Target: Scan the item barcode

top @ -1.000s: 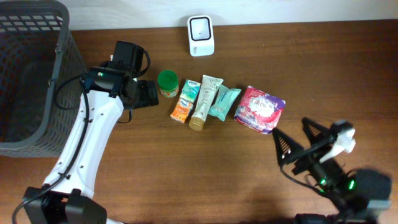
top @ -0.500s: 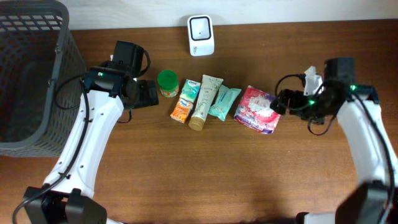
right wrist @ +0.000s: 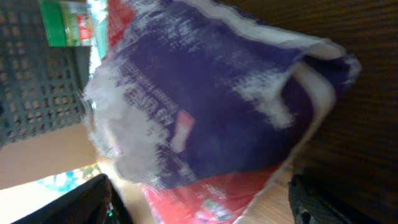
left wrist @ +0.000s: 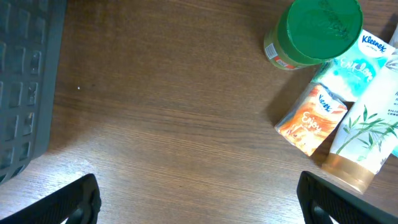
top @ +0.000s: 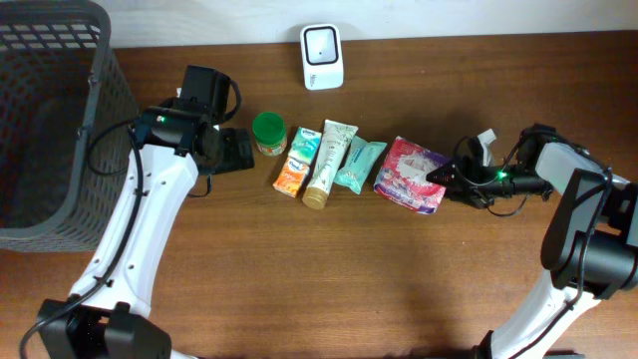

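Packet (top: 416,176), soft and crinkled, red with purple-white print.

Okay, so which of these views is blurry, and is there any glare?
Right wrist view: the purple and red packet fills the frame, smeared, its print unreadable. Left wrist view: sharp, Kleenex readable on the tissue pack, a pale sheen on the table. Overhead view: crisp, evenly lit, soft shadows only.

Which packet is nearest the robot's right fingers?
The red and purple packet at the right end of the row. The right fingers sit either side of it; the others lie further left.
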`<move>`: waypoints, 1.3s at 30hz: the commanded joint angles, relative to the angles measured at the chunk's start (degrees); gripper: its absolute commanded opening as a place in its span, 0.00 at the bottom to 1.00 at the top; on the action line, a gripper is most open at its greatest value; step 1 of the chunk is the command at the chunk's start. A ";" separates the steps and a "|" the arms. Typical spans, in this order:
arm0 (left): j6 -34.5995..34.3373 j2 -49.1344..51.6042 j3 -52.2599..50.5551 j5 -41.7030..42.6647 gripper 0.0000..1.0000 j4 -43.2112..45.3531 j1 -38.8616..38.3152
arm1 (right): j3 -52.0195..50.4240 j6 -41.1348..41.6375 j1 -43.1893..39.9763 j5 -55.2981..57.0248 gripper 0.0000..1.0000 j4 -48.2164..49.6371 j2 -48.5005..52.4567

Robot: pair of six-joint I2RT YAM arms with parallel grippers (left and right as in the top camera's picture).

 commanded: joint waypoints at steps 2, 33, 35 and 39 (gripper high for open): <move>-0.72 0.17 0.09 -0.61 0.99 -0.02 -0.15 | -1.86 4.74 0.44 3.43 0.86 3.08 0.37; -0.72 0.17 0.09 -0.61 0.99 -0.02 -0.15 | 19.50 42.64 24.57 87.45 0.20 -29.97 -4.33; -0.72 0.17 0.09 -0.61 0.99 -0.02 -0.15 | 19.52 41.79 26.71 83.89 0.36 -28.50 -3.82; -0.72 0.17 0.09 -0.61 0.99 -0.02 -0.15 | 22.82 41.64 33.70 75.25 0.51 -26.71 -3.85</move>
